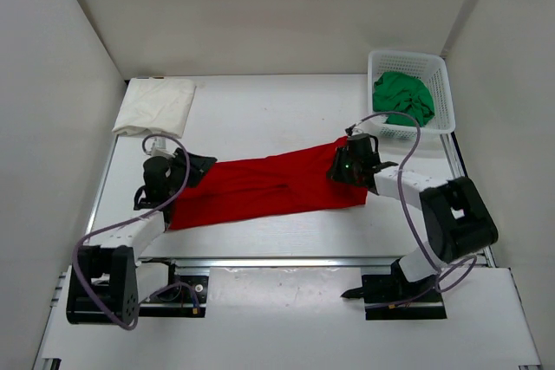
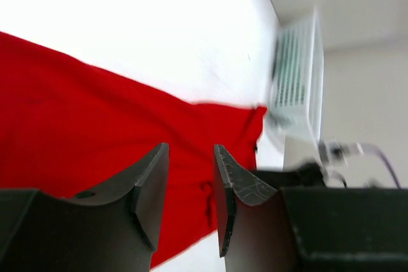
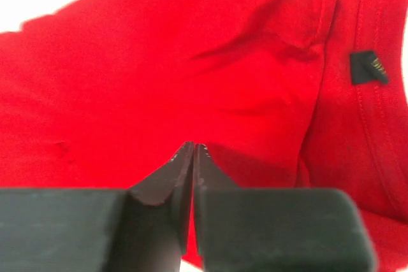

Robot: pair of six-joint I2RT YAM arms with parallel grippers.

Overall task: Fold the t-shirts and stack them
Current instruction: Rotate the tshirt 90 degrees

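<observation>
A red shirt [image 2: 83, 106] lies across a white tabletop [image 2: 140, 23], filling the left and middle of the view. Its upper edge slopes down towards the right and ends in a narrow corner. In the foreground, along the bottom, is the left gripper [image 2: 191, 151]: two dark, wedge-shaped fingers whose jaws stand apart, with red cloth showing through the gap. Near the tabletop's far right corner stands a white mesh basket [image 2: 296, 71], blurred. Below it, at the shirt's far end, is a dark part of the right arm [image 2: 306, 171] with a grey cable [image 2: 376, 154]. A pale wall [image 2: 357, 4] rises behind.
</observation>
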